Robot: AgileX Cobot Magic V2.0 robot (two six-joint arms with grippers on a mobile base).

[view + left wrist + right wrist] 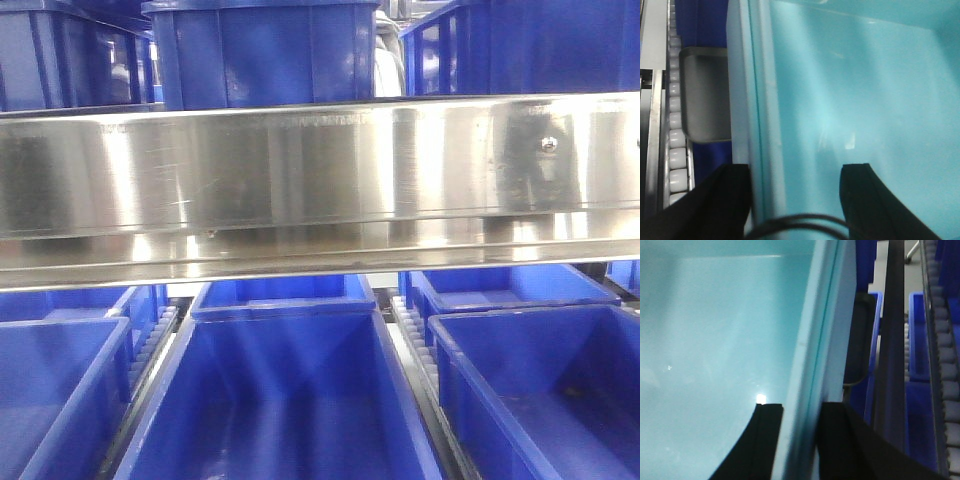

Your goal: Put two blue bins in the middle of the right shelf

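Note:
A blue bin sits low in the middle of the front view, under the steel shelf beam; neither gripper shows there. In the left wrist view a bin looks pale cyan. My left gripper is open astride its left rim: the outer finger lies against the wall and the inner finger stands well inside. In the right wrist view my right gripper is shut on the right wall of a bin, one finger on each side.
A wide steel shelf beam crosses the front view. More blue bins stand above it and beside the middle one. Roller tracks run along the bins' outer sides.

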